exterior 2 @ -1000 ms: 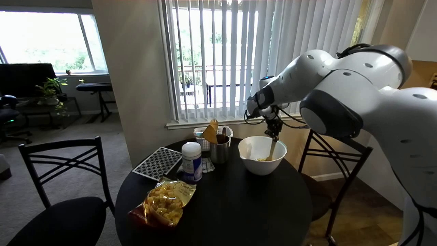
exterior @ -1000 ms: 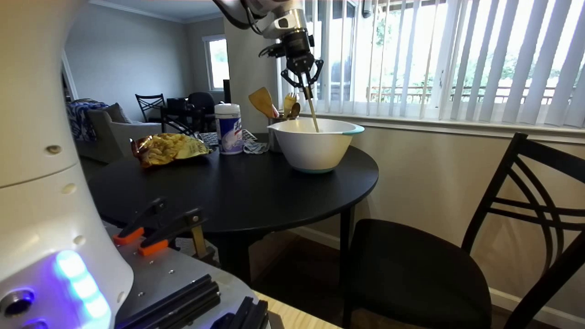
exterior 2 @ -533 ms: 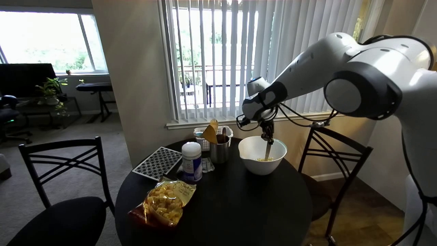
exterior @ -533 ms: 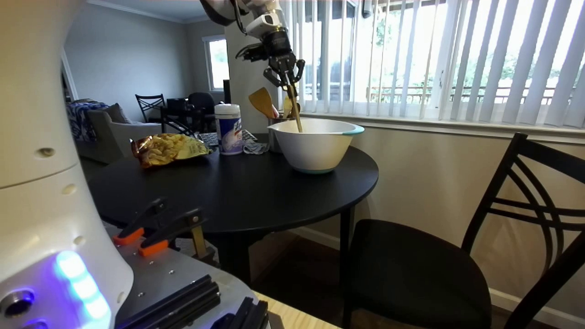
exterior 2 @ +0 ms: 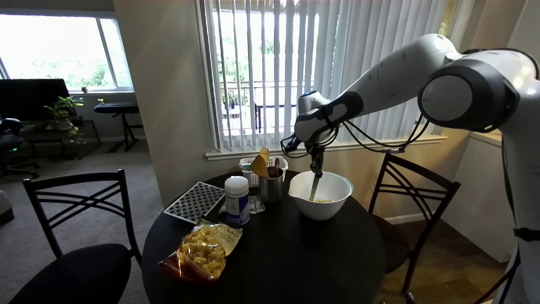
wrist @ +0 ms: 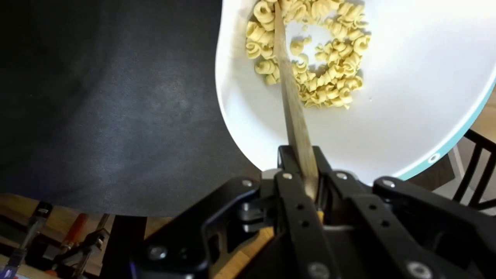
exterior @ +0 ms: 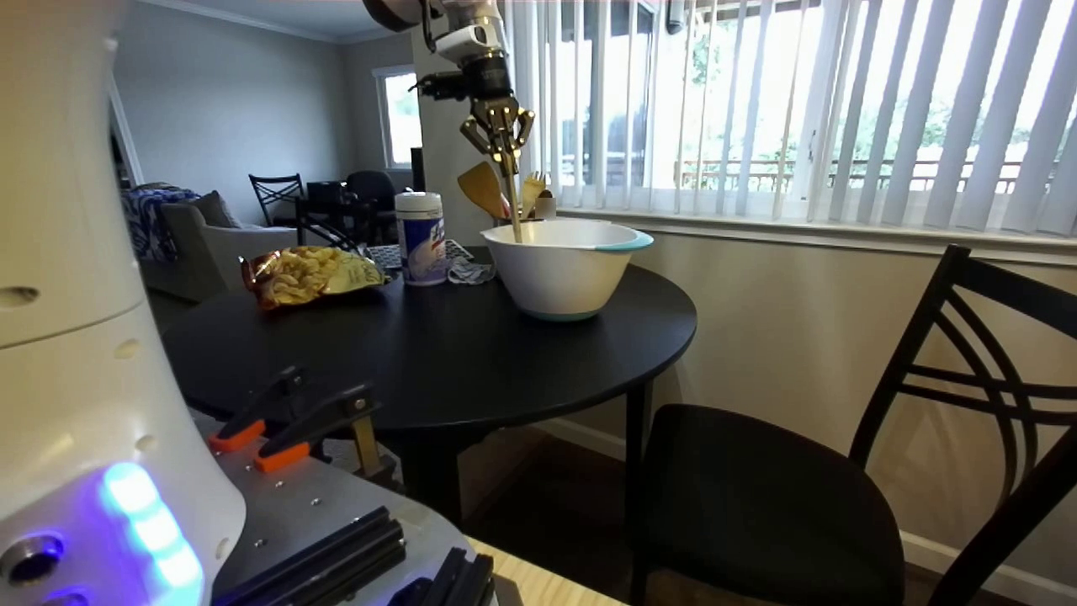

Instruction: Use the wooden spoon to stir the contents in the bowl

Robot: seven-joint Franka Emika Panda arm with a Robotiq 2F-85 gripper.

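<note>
Wrist view: gripper [wrist: 302,155] clamped on the wooden spoon [wrist: 290,93], long axis running down into the bowl [wrist: 418,77]; most pasta [wrist: 335,75] lies to the right of the spoon. In both exterior views: spoon near the spout [exterior 2: 292,194], bowl near the edge of the table [exterior 2: 295,261]. Probable next stroke: rimward.

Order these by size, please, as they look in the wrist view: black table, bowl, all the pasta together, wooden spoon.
By visible area:
1. The black table and the bowl: too alike to rank; both are cut off.
2. The pasta as a whole.
3. The wooden spoon: long but thin.
</note>
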